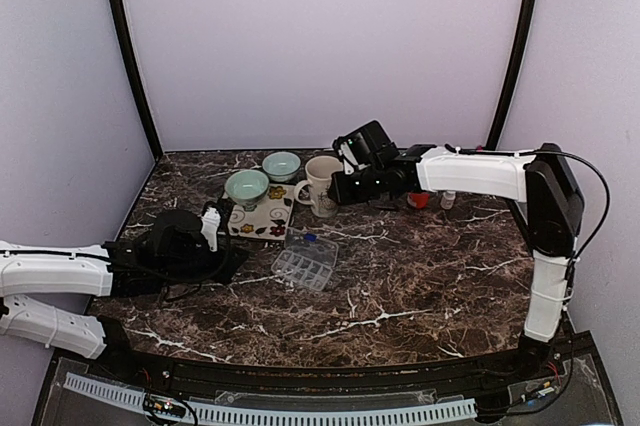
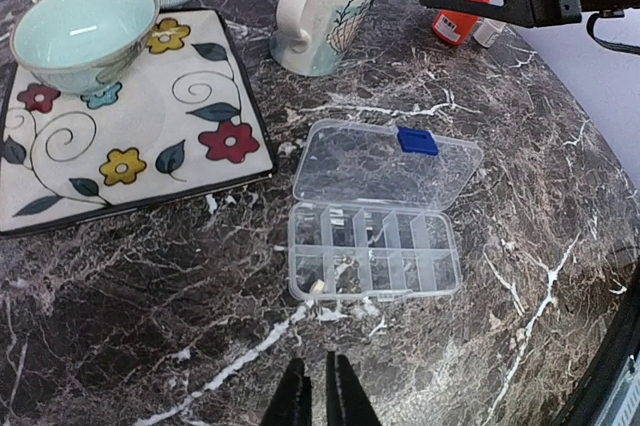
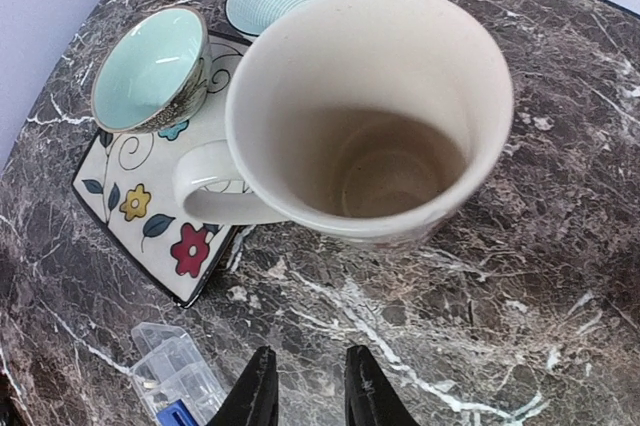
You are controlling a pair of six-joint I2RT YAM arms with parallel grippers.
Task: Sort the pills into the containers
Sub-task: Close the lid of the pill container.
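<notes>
Sorting judged barely begun: pill box [image 2: 375,256] lies open mid-worktop, mostly empty; left gripper [image 2: 322,386] pinched closed, right gripper [image 3: 308,376] parted, empty.

Your top camera looks down from high behind the near edge of the marble table [image 1: 420,276], facing the back wall, far enough off to take in the whole surface. Your left wrist camera sits low and close, looking across the open pill box [image 2: 375,221] toward the mug [image 2: 335,6] and the floral tile [image 2: 150,116]. Your right wrist camera hangs right above the mug, pointing steeply down from the opposite side. All three views share mug, tile and pill box.
</notes>
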